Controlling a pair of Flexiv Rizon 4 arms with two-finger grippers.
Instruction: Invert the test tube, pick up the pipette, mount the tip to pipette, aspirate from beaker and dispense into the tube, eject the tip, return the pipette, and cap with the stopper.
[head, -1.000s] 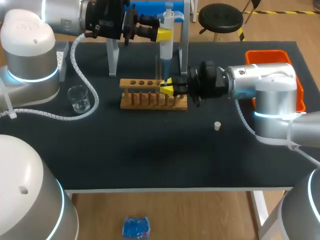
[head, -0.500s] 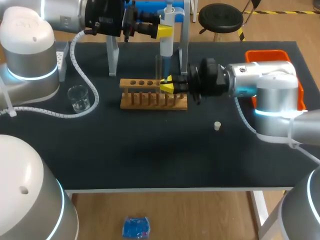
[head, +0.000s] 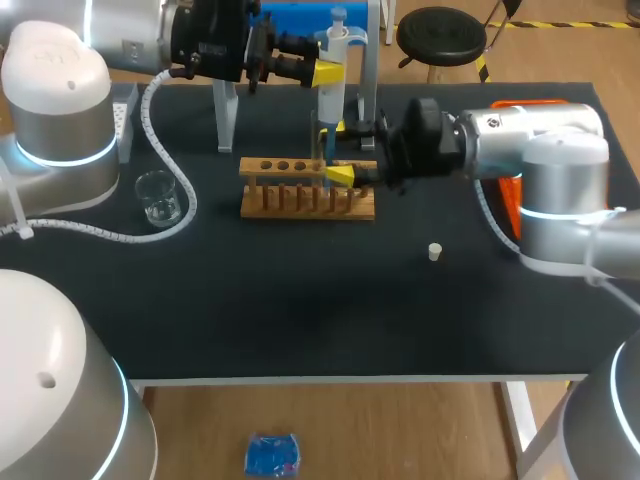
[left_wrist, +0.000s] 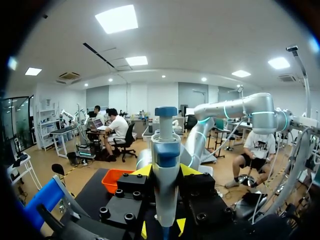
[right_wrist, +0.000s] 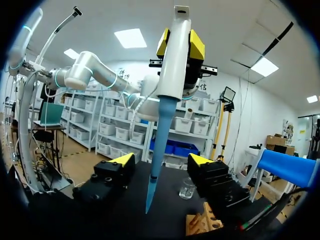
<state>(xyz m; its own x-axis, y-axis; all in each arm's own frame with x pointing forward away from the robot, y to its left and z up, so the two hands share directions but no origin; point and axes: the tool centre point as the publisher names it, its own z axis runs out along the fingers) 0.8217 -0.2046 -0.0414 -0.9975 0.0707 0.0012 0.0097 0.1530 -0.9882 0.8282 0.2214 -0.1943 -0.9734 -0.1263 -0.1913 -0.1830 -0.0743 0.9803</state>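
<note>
Pipette (head: 331, 100) is held upright in the upper middle, clenched at its thick body by the left claw (head: 328, 70). It is thought light and stiff. The right claw (head: 341, 151) is spread open around the thin blue tip (right_wrist: 156, 155), likely easily bent.

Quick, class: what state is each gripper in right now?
Left gripper: closed on the pipette.
Right gripper: open, the tip between its fingers, untouched.
</note>
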